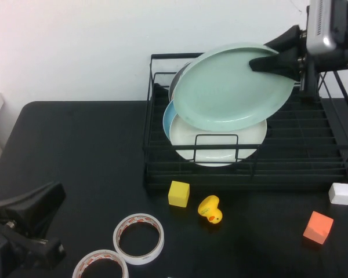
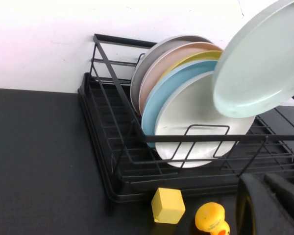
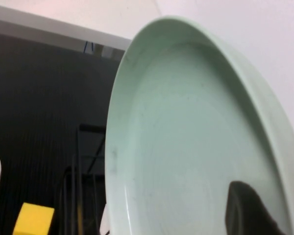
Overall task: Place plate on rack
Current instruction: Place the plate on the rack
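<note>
The right gripper (image 1: 272,61) clamped the plate (image 1: 232,87) at its two-o'clock rim, tilted above the rack (image 1: 243,174); the left gripper (image 1: 26,223), closed and empty, sat at seven o'clock.

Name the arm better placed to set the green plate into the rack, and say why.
Right. The right gripper already clamps the plate by its rim, tilted above the rack and the plates standing in it. The left gripper sits well above the table's near left corner, far from the rack and holding nothing.
</note>
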Action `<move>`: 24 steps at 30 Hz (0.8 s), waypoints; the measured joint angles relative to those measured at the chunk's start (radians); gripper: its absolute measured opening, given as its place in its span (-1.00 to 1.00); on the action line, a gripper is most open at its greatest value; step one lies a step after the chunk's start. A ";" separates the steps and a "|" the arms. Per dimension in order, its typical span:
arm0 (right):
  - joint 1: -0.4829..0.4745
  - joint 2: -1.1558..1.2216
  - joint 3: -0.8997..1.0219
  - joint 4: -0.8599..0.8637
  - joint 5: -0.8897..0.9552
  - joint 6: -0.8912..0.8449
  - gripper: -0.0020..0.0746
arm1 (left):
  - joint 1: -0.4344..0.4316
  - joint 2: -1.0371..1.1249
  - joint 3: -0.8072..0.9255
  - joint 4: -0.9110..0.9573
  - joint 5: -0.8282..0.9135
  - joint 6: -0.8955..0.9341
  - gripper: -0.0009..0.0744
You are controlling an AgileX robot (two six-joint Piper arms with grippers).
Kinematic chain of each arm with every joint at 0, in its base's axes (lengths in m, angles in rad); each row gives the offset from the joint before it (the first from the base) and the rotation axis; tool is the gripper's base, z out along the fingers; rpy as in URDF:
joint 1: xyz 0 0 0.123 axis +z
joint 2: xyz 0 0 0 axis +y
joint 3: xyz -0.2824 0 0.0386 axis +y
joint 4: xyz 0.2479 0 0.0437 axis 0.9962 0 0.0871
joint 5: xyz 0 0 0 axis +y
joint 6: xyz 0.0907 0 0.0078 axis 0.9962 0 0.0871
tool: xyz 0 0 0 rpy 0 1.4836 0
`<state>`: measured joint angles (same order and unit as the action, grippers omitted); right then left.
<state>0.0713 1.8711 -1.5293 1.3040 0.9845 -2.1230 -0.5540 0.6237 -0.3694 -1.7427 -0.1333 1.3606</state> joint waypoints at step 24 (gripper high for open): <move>0.072 0.075 0.000 -0.051 -0.103 -0.032 -0.63 | 0.000 -0.001 0.000 -0.002 0.000 0.000 -0.98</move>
<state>0.1437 1.9458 -1.5290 1.2535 0.8815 -2.1555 -0.5540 0.6230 -0.3694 -1.7450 -0.1333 1.3606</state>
